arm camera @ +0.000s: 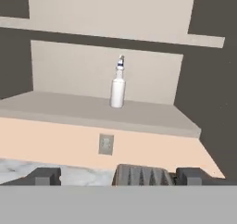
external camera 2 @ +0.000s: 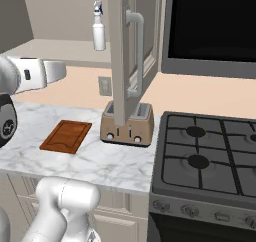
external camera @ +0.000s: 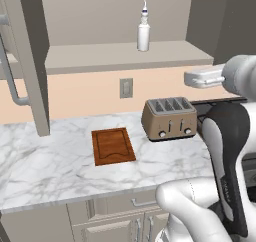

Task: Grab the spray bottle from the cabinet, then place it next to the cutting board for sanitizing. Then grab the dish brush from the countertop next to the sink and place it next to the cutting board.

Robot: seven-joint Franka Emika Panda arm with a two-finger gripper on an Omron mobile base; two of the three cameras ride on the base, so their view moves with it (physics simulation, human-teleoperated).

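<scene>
Gripper (arm camera: 118, 176) spread wide and empty, eyeing the spray bottle (arm camera: 117, 90) upright on the cabinet (arm camera: 92, 109) shelf. Left base view: cutting board (external camera: 114, 146) alone beside the toaster (external camera: 169, 118). Nothing fetched yet, both items remain

White spray bottle (external camera: 143, 33) upright on open cabinet (external camera: 125, 56) shelf; reddish-brown cutting board (external camera: 113, 146) flat on marble table (external camera: 50, 161).

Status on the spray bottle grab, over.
Gripper open, empty, short of the cabinet. Spray bottle upright on the cabinet shelf, untouched. Door open, nothing between gripper and bottle.
</scene>
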